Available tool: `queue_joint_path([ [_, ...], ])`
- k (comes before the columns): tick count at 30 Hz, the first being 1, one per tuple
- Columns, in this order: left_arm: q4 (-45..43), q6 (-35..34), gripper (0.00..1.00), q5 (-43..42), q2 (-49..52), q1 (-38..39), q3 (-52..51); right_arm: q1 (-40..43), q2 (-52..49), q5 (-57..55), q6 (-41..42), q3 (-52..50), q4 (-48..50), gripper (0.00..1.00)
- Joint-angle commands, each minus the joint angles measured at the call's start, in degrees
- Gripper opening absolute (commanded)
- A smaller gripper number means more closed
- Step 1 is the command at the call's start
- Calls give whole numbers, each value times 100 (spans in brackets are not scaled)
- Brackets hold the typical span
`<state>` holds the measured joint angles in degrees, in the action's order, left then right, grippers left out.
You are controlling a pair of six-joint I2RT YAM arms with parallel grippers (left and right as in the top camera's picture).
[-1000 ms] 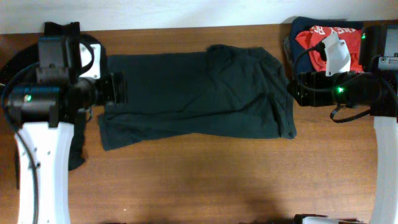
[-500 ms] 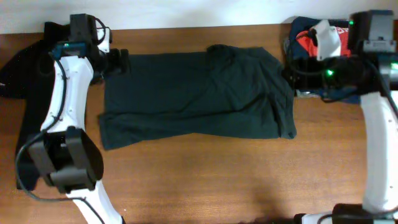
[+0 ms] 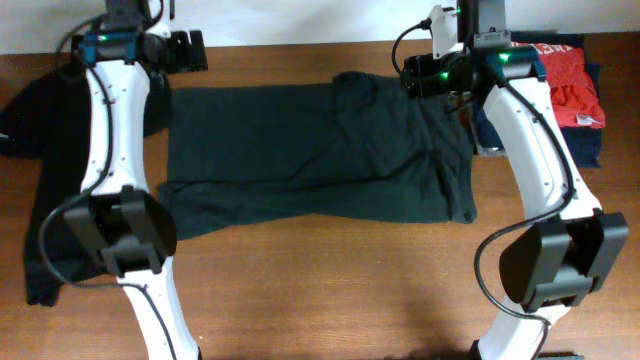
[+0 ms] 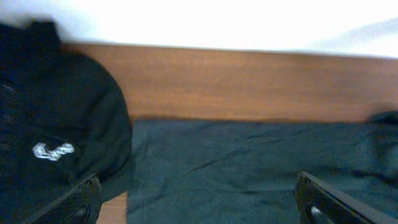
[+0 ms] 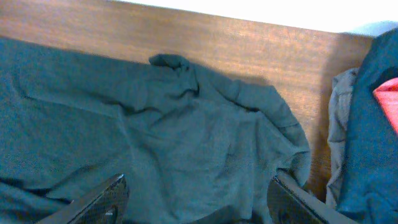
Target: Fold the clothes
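On table (image 3: pixel 330 290), dark top (image 3: pixel 300 150) lies flat, partly folded. Just beyond its far-left corner, left gripper (image 3: pixel 190 50) hovers, fingers spread. Over its far-right part, right gripper (image 3: pixel 410 80), fingers likewise spread.

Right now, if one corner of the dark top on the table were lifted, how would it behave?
The dark top would probably droop limply: its bunched end shows soft wrinkles. A push would likely rumple it rather than slide it whole, as it lies thin and flat.

Overhead cam looks down; wrist cams low, near, look slantwise down; all share top (image 3: pixel 300 150).
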<state>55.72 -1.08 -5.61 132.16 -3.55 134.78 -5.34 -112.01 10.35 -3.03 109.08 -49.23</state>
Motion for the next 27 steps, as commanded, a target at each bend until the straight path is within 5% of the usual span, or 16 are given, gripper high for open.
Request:
queue_joint_path([
  [1, -162, 46, 98, -63, 538, -20, -48, -33, -13, -92, 74, 87, -7, 76],
  [27, -1613, -382, 90, 564, 2000, 57, -48, -26, -13, -26, 74, 87, -435, 77],
])
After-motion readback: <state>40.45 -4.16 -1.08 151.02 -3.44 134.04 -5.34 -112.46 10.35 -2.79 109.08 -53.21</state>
